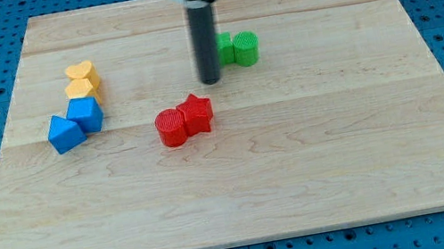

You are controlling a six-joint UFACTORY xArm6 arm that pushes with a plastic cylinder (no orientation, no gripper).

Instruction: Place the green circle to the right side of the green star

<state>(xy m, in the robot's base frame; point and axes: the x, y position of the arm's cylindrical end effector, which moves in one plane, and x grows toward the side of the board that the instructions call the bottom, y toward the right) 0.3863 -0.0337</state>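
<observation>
The green circle (246,48) lies near the view's top centre of the wooden board (319,162). The green star (225,48) touches its left side and is partly hidden behind my rod. My tip (211,80) rests on the board just below and left of the green star, a short gap from it, and above the red blocks.
A red circle (172,126) and a red star (196,113) touch each other below my tip. At the view's left, a yellow heart (81,74) and another yellow block (81,89) sit above two blue blocks (86,114) (65,133).
</observation>
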